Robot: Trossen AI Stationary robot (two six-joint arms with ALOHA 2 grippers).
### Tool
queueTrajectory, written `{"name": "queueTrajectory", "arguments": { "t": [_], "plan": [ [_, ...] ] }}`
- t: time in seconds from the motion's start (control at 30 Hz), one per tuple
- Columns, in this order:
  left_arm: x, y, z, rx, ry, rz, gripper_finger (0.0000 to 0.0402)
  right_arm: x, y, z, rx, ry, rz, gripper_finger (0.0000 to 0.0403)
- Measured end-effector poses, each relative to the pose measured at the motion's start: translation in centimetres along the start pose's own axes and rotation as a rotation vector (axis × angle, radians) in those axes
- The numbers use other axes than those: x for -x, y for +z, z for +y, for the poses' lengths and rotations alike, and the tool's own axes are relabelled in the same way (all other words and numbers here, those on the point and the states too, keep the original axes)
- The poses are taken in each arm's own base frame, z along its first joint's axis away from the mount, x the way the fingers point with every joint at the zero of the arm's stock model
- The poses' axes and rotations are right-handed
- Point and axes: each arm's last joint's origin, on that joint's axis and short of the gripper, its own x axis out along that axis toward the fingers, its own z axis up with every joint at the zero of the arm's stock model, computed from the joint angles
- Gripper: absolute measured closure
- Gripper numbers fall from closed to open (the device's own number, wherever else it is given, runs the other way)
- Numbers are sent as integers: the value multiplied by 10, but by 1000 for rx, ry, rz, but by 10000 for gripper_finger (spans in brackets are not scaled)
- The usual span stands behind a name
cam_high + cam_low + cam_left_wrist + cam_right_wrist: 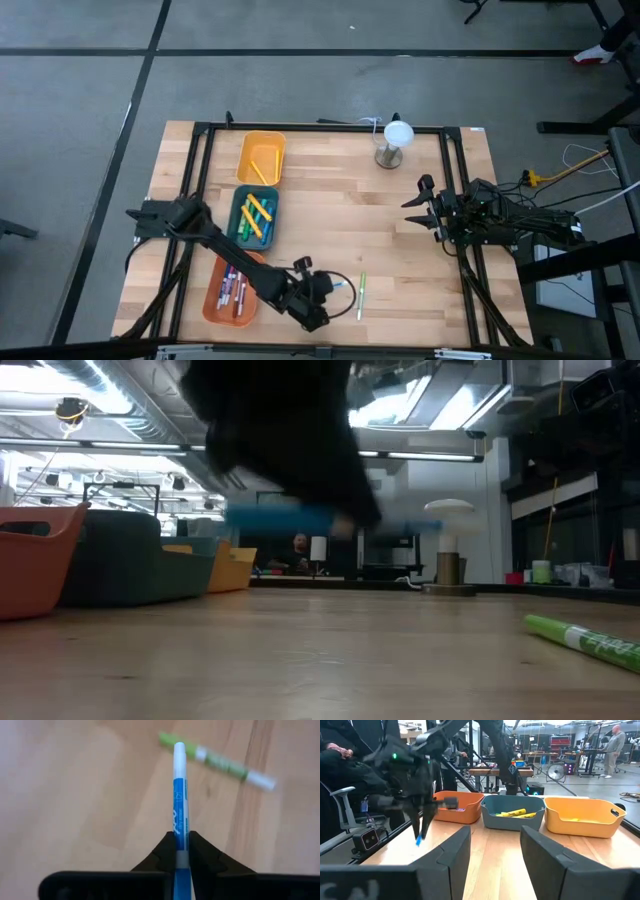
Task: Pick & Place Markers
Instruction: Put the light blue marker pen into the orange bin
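My left gripper (328, 291) hangs over the table's near edge, shut on a light-blue marker (344, 285). The low view shows that marker (300, 518) well above the wood. A green marker (361, 295) lies flat on the table just right of it, and shows again in the left wrist view (215, 762). Other markers lie in the orange tray (230, 290), the teal tray (255, 217) and the yellow tray (262, 157). My right gripper (415, 203) waits open near the table's right side, touching nothing. My left gripper pinches the light-blue marker's barrel (181, 827) between its two fingers (165, 852). The fingers come from above, slanting down. The marker is lifted clear of the table, about level, its long free part with the white end (179, 747) pointing toward the table's right.
The three trays stand in a row along the table's left part. A small lamp-like stand (393, 145) sits at the far edge. Bare wood (340, 215) lies between the trays and the right arm. A black frame runs round the table.
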Motion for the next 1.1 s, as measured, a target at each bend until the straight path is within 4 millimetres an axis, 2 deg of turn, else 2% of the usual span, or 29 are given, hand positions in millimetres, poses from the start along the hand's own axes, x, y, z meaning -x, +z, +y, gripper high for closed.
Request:
{"name": "queueTrajectory", "arguments": {
  "t": [0.33,0.53,0.87,1.1],
  "plan": [
    [64,39,16,59,147,-301,377,0,0,0,0,0,0,233],
    [99,59,25,117,165,-426,377,0,0,0,0,0,0,233],
    [130,75,39,245,249,-602,377,0,0,0,0,0,0,233],
    [140,72,35,306,272,-678,376,0,0,0,0,0,0,233]
  ]
}}
